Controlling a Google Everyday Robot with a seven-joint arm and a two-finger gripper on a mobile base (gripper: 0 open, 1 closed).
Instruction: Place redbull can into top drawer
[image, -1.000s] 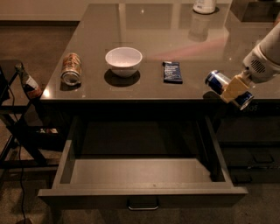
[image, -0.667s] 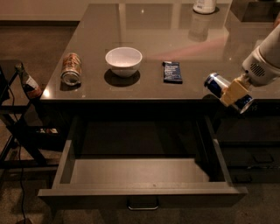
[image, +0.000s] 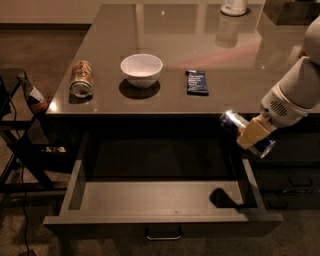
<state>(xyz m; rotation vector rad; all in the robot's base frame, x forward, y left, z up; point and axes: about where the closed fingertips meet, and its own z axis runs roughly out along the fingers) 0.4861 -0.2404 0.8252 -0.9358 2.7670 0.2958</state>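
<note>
The redbull can (image: 233, 122), blue and silver, lies tilted in my gripper (image: 250, 136), which is shut on it. The gripper holds it in the air just below the counter's front edge, above the right end of the top drawer (image: 150, 195). The drawer is pulled out, wide, shallow and grey, with a small metal handle (image: 163, 234) at the centre of its front. The can's shadow falls on the drawer floor at the right. My white arm reaches in from the right.
On the counter (image: 190, 50) stand a white bowl (image: 141, 69), an orange-brown and white can (image: 81, 78) lying on its side, a flat dark-blue packet (image: 197, 81) and a white container (image: 234, 6) at the back. Smaller dark drawers (image: 290, 180) are at right. A dark frame (image: 20, 130) stands at left.
My gripper with the redbull can has moved down and to the left, from the counter's front edge to above the drawer's right end.
</note>
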